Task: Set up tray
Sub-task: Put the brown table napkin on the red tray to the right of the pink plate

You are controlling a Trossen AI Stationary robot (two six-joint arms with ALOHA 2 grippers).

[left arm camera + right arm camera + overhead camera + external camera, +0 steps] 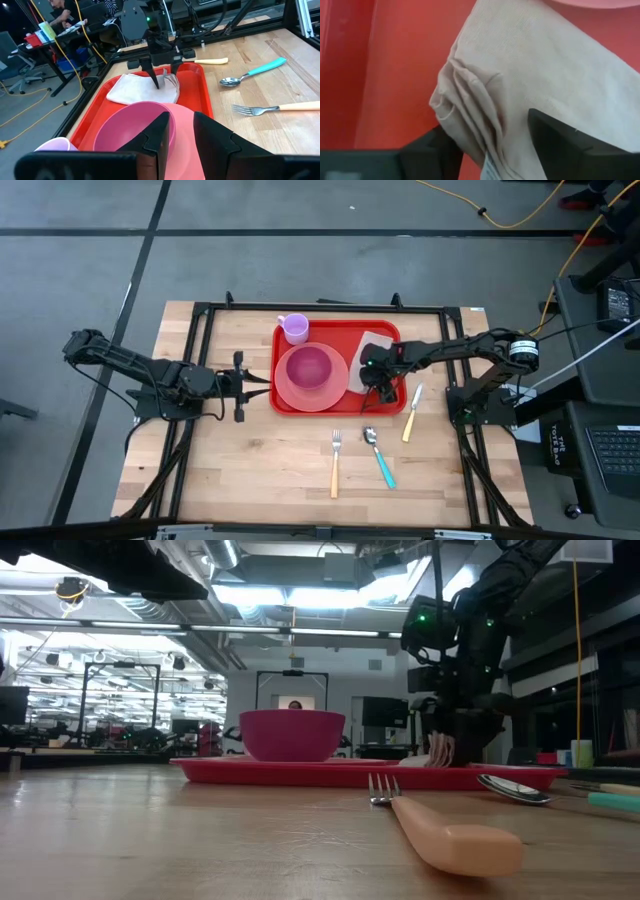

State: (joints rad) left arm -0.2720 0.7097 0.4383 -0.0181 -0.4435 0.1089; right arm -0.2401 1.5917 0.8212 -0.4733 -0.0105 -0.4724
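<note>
The desk (250, 470) carries the tray (388, 402) toward its far edge, near the middle. On the tray sit a pink plate (300, 392) with a bowl (310, 365) and a beige napkin (366, 370). The right hand (372, 383) has its open fingers around the napkin's bunched edge. The left hand (255, 385), fingers narrowly apart, waits beside the tray's left rim.

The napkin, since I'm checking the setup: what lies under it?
Under the napkin only the red tray floor shows around its edges. The right gripper has its open fingers around its bunched edge. Whatever sits beneath the cloth's flat middle is covered.
</note>
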